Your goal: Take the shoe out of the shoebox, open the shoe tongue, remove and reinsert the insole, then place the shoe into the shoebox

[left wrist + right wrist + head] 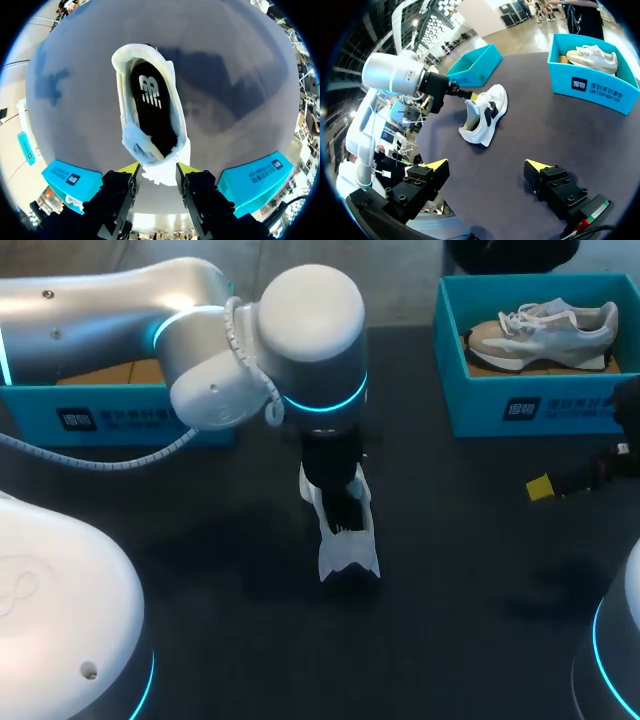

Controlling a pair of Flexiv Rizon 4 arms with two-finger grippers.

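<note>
The white shoe (350, 555) is being held out of any box above the dark surface (450, 570), near its middle. In the left wrist view its opening is facing up toward the camera. The black insole (152, 117) is lying inside the shoe. The pale tongue (142, 150) is sitting at the end of the opening nearest the left end effector (158, 169).

The left end effector is positioned directly over the shoe's front part, with the heel pointing away from it. It is clamping the shoe.

The right end effector (487, 165) is hanging over the surface well apart from the shoe, on the right arm's side. Its two yellow-tipped fingers (437, 165) are standing wide apart and nothing is lying between them.

One teal shoebox (110, 420) is sitting beyond the shoe on the left arm's side, partly hidden behind that arm. A second teal shoebox (480, 410) is sitting beyond the shoe on the right arm's side. It is holding a beige-and-white sneaker (545, 330) lying on its side.
</note>
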